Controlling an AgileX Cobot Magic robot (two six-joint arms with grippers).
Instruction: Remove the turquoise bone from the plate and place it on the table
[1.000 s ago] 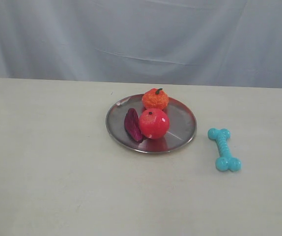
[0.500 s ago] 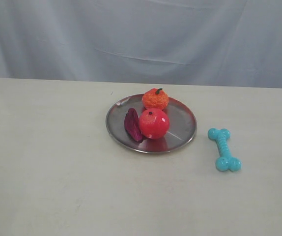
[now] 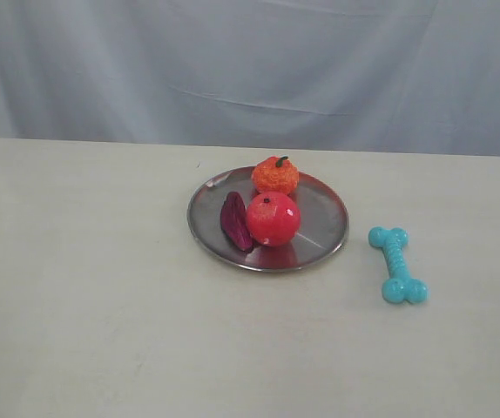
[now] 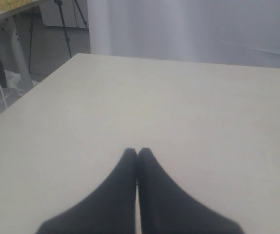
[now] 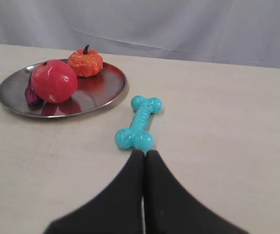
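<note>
The turquoise bone (image 3: 397, 264) lies flat on the beige table (image 3: 102, 287), just right of the silver plate (image 3: 324, 218) and off it. In the right wrist view the turquoise bone (image 5: 139, 123) rests a little ahead of my right gripper (image 5: 144, 153), whose black fingers are pressed together, shut and holding nothing. The plate (image 5: 101, 90) shows in that view beyond the bone. My left gripper (image 4: 137, 152) is shut too, over bare table (image 4: 179, 107). Neither gripper appears in the exterior view.
On the plate sit a red apple (image 3: 273, 219), an orange pumpkin (image 3: 275, 175) and a dark purple piece (image 3: 234, 221). A pale curtain (image 3: 250, 61) hangs behind the table. The table's far corner edge (image 4: 76, 56) shows in the left wrist view.
</note>
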